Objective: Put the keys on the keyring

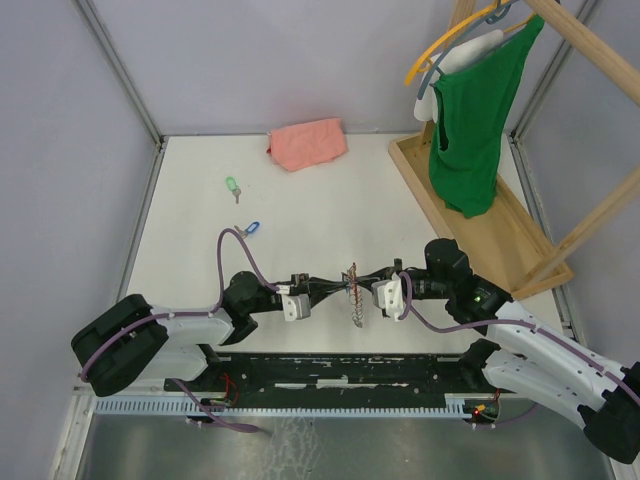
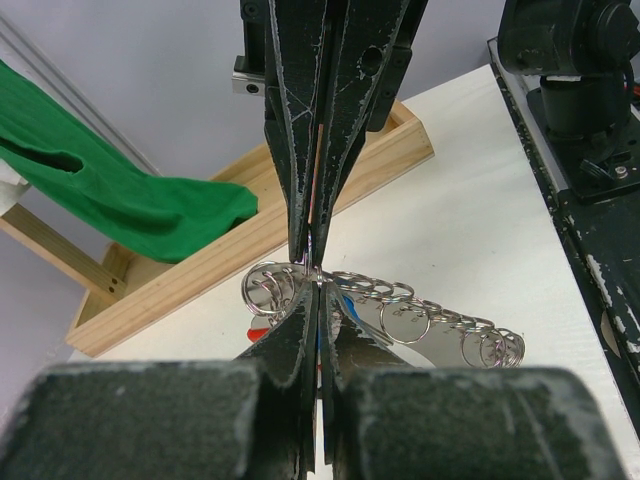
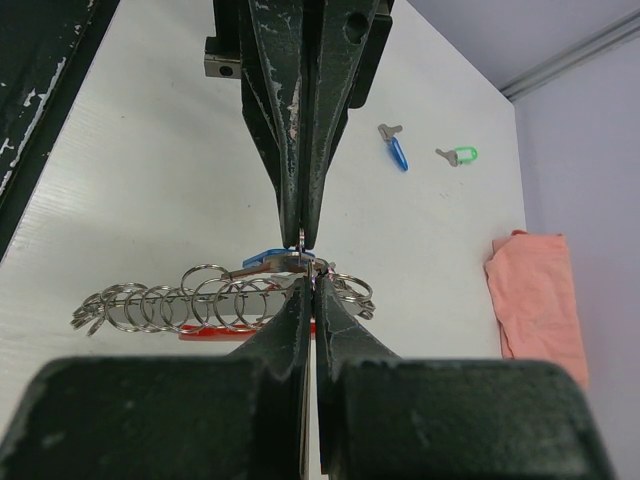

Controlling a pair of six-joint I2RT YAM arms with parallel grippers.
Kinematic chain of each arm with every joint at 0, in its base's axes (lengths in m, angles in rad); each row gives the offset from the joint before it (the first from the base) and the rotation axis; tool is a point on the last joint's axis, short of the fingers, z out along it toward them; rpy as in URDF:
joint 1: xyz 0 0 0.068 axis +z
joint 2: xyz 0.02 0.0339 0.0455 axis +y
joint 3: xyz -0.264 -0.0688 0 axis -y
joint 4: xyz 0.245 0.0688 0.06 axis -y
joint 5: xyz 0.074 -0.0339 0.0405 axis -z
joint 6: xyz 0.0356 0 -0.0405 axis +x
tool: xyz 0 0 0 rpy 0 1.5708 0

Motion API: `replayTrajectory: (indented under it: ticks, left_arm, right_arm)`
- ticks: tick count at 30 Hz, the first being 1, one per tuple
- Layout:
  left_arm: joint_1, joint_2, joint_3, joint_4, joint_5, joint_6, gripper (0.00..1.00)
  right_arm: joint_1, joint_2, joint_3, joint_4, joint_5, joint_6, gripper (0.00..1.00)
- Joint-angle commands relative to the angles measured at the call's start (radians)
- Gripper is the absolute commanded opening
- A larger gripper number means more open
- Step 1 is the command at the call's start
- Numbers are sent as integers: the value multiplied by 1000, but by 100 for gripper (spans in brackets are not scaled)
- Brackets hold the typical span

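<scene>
Wooden tray holds a rack; loose keys lie well apart.

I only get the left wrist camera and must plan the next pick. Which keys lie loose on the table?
Observer: Two. A green-headed key lies far out on the table.
Operator: And the other?
Observer: A blue-headed key lies closer in, left of the ring chain.
Operator: Anything close to them?
Observer: A pink cloth at the far edge, touching neither.
</scene>
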Motion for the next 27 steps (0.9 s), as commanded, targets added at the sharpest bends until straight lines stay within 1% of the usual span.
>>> replayTrajectory:
  ticks: [1, 20, 27]
  left_arm:
    - [5, -21, 12, 53, -25, 21, 3]
    - [5, -19, 11, 62, -22, 23, 3]
    - [5, -16, 14, 61, -25, 26, 3]
  right_arm:
    - [-2, -16, 44, 52, 9, 7, 1]
    - [-2, -18, 40, 55, 41, 4, 1]
    - [-3, -14, 43, 55, 19, 7, 1]
